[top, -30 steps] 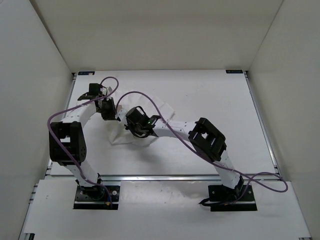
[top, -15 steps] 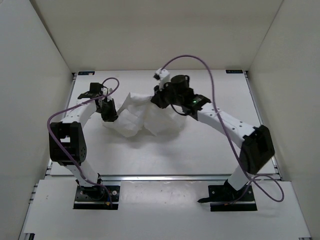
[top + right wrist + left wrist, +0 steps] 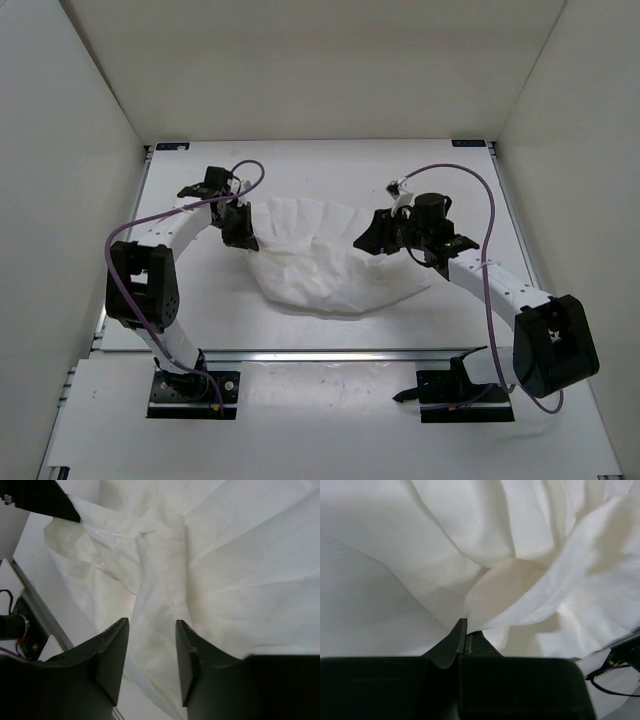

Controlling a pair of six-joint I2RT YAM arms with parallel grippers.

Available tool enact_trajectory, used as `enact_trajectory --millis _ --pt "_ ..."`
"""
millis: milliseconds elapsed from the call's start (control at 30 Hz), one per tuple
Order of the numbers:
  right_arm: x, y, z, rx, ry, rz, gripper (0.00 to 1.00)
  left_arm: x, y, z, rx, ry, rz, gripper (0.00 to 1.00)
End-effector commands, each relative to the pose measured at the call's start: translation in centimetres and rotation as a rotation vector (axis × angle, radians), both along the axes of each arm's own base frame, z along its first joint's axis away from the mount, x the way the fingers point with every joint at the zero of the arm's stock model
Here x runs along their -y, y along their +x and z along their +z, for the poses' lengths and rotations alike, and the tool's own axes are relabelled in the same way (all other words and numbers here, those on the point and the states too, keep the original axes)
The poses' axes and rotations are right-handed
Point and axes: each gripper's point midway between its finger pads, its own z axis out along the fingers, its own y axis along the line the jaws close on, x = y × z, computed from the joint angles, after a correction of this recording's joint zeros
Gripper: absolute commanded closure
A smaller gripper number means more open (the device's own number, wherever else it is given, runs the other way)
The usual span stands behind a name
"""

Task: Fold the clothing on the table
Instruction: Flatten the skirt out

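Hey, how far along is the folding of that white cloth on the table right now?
Done: no neat fold shows; the clothing lies spread wide but rumpled on the table. In hand: the left gripper is shut on its left edge, while the right gripper is open above the right side. Left: all the folding.

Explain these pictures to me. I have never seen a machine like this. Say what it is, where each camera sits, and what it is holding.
It is two robot arms bolted to a white table, each ending in a two-finger tool. The wide picture looks down from above and behind them. The other two come from cameras on the wrists. Crumpled white clothing lies spread between the arms. The left tool is shut, pinching a fold of it. The right tool stands open, fingers apart over the cloth.
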Motion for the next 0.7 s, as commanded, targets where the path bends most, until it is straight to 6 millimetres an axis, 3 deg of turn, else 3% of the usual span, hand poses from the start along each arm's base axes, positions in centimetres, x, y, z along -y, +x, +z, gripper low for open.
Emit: enact_trajectory --millis 0,100,133,267,300,333,433,667 --pt "-1.0 0.2 2.6 0.075 0.094 0.021 0.58 1.4 -0.1 0.3 0.019 0.011 -0.056 1.0" --pt "-0.5 0.7 2.2 0.027 0.108 0.023 0.54 2.7 -1.0 -0.7 -0.016 -0.003 -0.087 1.0" --pt "-0.3 1.0 3.0 0.033 0.109 0.028 0.54 3.1 -1.2 -0.8 -0.02 -0.01 -0.095 1.0" --pt "-2.7 1.0 5.2 0.142 0.059 0.127 0.45 3.7 -1.6 -1.5 -0.046 -0.02 -0.105 1.0" --pt "-3.0 0.9 4.4 0.127 0.031 0.139 0.41 3.7 -1.5 -1.5 -0.045 -0.023 -0.106 1.0" --pt "-4.0 1.1 5.1 0.18 0.008 0.171 0.39 3.7 -1.5 -1.5 -0.045 -0.027 -0.104 1.0" --pt "-5.7 1.8 2.4 0.133 -0.051 0.241 0.38 3.5 -1.6 -1.7 -0.052 -0.035 -0.103 1.0" --pt "-7.9 3.4 -0.5 0.198 -0.204 0.35 0.33 2.2 -1.3 -1.4 -0.047 -0.033 -0.097 1.0"
